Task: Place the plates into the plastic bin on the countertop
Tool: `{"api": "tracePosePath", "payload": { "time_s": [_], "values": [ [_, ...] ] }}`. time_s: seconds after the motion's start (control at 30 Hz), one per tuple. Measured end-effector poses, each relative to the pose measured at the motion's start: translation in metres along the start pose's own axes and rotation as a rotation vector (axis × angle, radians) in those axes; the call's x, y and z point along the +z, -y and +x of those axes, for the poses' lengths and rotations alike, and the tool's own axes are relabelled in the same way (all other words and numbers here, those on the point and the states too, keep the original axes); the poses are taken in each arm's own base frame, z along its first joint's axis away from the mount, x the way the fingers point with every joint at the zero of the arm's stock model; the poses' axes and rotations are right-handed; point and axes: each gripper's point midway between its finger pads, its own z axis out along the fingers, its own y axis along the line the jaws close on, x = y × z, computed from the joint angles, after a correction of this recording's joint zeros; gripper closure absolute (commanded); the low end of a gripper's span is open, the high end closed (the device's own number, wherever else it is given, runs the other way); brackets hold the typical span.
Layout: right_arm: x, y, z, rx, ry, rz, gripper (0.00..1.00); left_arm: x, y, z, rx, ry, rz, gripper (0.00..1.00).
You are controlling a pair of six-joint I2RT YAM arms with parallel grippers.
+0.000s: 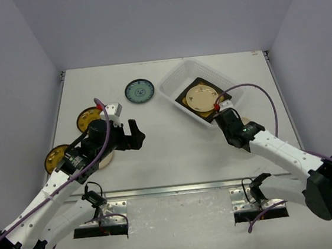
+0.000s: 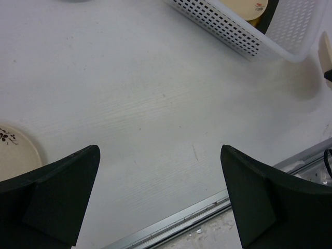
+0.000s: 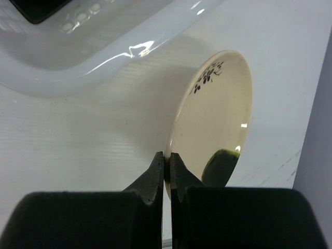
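Observation:
The translucent white plastic bin stands at the back right of the white countertop. In it lie a dark square plate and a cream plate. My right gripper is just in front of the bin, shut on the rim of a cream flowered plate, which it holds tilted on edge beside the bin's rim. My left gripper is open and empty over bare countertop; its fingers stand wide apart. A teal plate and two yellow plates lie on the left.
Another cream flowered plate lies under my left arm, partly hidden. The bin's perforated wall shows at the top right of the left wrist view. The countertop's metal front edge runs along the near side. Grey walls enclose the table.

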Motion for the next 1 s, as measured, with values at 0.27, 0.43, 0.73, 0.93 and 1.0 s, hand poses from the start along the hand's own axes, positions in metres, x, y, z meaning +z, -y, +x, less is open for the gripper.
{"api": "tracePosePath", "payload": {
  "time_s": [0.27, 0.43, 0.73, 0.93, 1.0],
  "values": [
    [-0.034, 0.023, -0.050, 0.019, 0.118, 0.027, 1.00, 0.000, -0.002, -0.001, 0.000, 0.004, -0.009, 0.00],
    [-0.044, 0.010, -0.097, -0.104, 0.233, -0.056, 1.00, -0.001, -0.006, -0.003, -0.005, 0.019, -0.031, 0.00],
    [-0.011, -0.057, -0.194, -0.434, 0.313, -0.153, 1.00, 0.000, -0.014, -0.005, -0.030, 0.039, -0.084, 0.00],
    [0.041, -0.096, -0.217, -0.569, 0.261, -0.165, 0.99, -0.002, -0.020, -0.005, -0.043, 0.059, -0.109, 0.00],
    [0.050, -0.101, -0.213, -0.592, 0.236, -0.169, 0.85, -0.004, -0.021, -0.008, -0.049, 0.071, -0.113, 0.00]
  ]
}}
